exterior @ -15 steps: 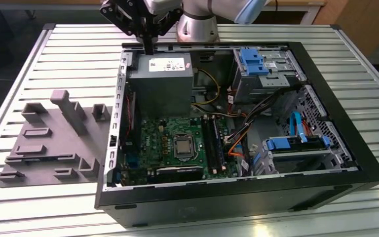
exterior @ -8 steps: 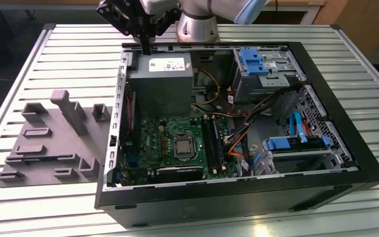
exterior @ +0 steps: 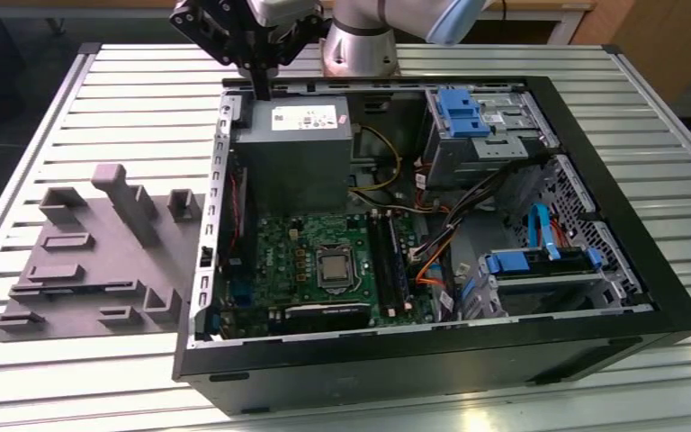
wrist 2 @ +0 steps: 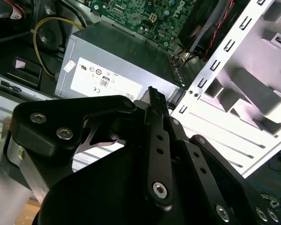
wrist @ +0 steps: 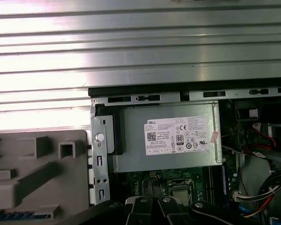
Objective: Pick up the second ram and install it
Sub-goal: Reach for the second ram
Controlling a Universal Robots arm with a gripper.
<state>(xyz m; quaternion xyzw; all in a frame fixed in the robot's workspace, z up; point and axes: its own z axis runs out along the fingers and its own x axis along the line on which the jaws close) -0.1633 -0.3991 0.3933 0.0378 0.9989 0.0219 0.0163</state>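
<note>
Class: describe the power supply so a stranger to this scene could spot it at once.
Find the open black computer case on the slatted metal table. Inside, past the green motherboard, toward the robot arm's base, sits the power supply. It is the plain grey metal box with a white label, unlike the blue-handled drive bay beside it.

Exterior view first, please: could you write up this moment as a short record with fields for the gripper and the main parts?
gripper: at the computer case's rim, beside the power supply; contact unclear
computer case: open, lying on the slatted table
power supply: grey box inside the case
motherboard: green, inside the case next to the power supply
holder block: grey, on the table outside the case, at the exterior view's left
</note>
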